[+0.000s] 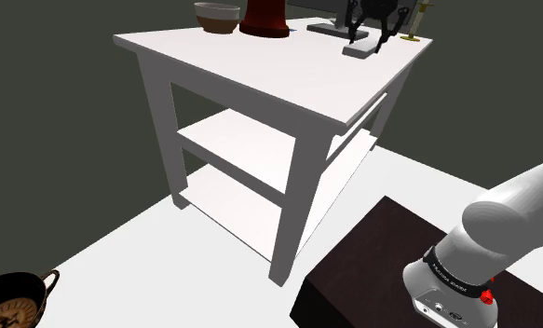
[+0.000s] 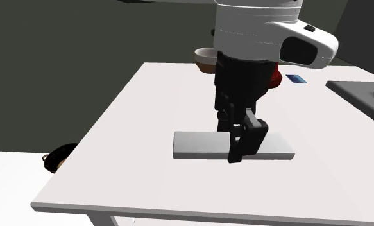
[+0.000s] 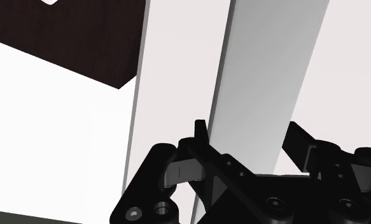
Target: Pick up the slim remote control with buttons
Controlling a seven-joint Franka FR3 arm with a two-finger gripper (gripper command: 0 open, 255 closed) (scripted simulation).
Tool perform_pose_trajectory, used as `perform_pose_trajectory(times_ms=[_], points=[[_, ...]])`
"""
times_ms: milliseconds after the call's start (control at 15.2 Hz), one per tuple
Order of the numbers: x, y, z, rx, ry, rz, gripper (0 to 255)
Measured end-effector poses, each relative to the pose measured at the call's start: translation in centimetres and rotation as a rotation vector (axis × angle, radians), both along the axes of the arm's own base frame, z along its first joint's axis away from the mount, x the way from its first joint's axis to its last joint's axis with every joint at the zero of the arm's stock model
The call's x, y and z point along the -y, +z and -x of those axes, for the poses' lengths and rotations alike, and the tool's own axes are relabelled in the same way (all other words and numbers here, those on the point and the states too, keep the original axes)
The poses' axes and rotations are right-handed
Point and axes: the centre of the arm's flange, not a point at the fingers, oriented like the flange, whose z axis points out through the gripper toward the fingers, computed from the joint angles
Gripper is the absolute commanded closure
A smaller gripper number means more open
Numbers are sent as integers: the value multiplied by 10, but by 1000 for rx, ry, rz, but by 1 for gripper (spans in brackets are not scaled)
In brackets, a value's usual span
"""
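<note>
**Item:** slim pale grey slab remote control [image 2: 198, 145]; its buttons cannot be made out.
**Location:** flat on the white tabletop [image 2: 131, 122]. It lies close to and parallel with the edge facing the dark brown box stand [image 1: 372, 266], well apart from the other holdings.
**Claw** [image 3: 249, 132]: black, two-fingered, lowered from above and released. One finger stands on each long side of the remote, close to it, with no clasp evident.
**Reason for pose, as judged:** crossing the narrow width suits the claw's span. A grasp along the length would likely not fit.
**Status:** remote resting on the tabletop, not yet lifted. The next step is probably closing and raising. The low profile leaves little side wall to pinch, so a slip is possible.
**Also held on the tabletop:**
- brown round bowl [image 1: 217, 16] and dark red vessel [image 1: 264, 17], at the far edge;
- brass candlestick [image 1: 414, 23], towards a corner;
- small blue card [image 2: 296, 79].

**On the floor:** dark two-handled pot [image 1: 13, 300].
</note>
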Motion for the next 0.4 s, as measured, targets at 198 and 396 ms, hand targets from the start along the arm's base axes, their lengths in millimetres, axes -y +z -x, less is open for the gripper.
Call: perform_pose_trajectory(times_ms=[198, 396], points=[[0, 15, 0, 0, 0, 0, 255], [1, 29, 1, 0, 0, 0, 255]])
